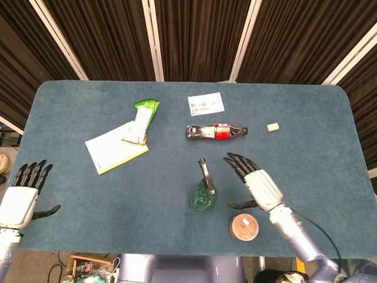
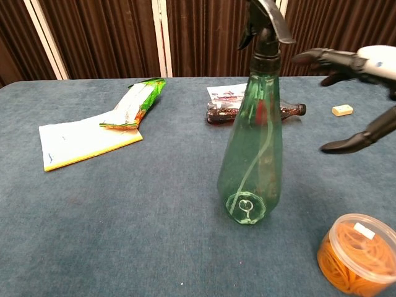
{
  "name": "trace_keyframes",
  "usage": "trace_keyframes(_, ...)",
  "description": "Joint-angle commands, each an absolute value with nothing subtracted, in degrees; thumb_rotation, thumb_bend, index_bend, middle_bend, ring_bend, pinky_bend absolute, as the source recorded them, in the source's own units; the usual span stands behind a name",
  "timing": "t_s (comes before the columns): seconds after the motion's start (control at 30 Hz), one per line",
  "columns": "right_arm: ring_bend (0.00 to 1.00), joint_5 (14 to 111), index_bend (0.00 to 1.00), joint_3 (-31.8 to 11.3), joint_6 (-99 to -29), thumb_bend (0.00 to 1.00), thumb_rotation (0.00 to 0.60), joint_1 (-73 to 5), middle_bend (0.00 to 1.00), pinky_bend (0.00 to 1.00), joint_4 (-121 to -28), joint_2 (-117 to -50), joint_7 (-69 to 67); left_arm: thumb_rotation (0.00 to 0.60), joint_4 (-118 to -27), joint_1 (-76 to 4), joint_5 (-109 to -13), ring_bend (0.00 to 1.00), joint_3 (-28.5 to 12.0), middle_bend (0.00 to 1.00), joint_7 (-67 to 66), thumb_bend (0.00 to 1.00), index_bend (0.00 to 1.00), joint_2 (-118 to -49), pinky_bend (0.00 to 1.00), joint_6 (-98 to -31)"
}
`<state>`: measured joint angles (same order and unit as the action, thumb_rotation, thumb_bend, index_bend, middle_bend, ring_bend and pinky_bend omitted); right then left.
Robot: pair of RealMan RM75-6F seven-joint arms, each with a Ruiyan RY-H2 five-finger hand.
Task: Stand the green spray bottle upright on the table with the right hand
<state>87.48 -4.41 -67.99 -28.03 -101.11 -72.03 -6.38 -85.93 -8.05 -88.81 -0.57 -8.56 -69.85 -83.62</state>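
Observation:
The green spray bottle (image 1: pixel 204 194) (image 2: pixel 252 148) stands upright on the blue table, black trigger head on top, with nothing touching it. My right hand (image 1: pixel 257 184) (image 2: pixel 359 93) hovers open just to the bottle's right, fingers spread, a clear gap between it and the bottle. My left hand (image 1: pixel 22 197) hangs open at the table's near left corner, holding nothing; the chest view does not show it.
A tub of orange rubber bands (image 1: pixel 244 227) (image 2: pixel 356 252) sits close to the bottle's right front. Further back lie a cola bottle (image 1: pixel 215 131) (image 2: pixel 247 111), a card (image 1: pixel 205 104), a small eraser (image 1: pixel 272 127), a green snack bag (image 1: pixel 143 119) and a notepad (image 1: pixel 115 147).

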Motion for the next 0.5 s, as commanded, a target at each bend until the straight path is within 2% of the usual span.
trace_keyframes(0.03,0.0,88.8,0.0,-3.7,-70.0,0.0,0.6,-26.6,0.0,0.11,-98.4,-70.1,-7.6,0.6,-86.0,-8.0,-88.9,0.0,-0.5,0.0,-8.6,0.01,0.0,-69.8,0.05,-83.7)
trace_keyframes(0.13,0.0,89.7,0.0,-2.7,-71.8,0.04,0.6,-24.9,0.0,0.08,-94.9,-68.0,-4.7,0.6,-86.1,-7.9,-89.0,0.0,-0.6,0.0,-8.6,0.01,0.0,-69.7,0.05,-84.1)
trace_keyframes(0.33,0.0,84.2,0.0,-2.2,-81.5,0.06,0.6,-16.4,0.0,0.0,-89.0,-68.0,17.3,0.6,-85.9,-7.6,-88.9,0.0,-0.7,0.0,-8.1,0.01,0.0,-69.5,0.05,-84.5)
trace_keyframes(0.5,0.0,82.7,0.0,-1.4,-90.4,0.06,0.6,-9.0,0.0,0.0,-87.4,-69.9,13.9,0.6,-85.4,-7.2,-88.6,0.0,-1.4,0.0,-6.7,0.01,0.0,-69.4,0.05,-85.7)
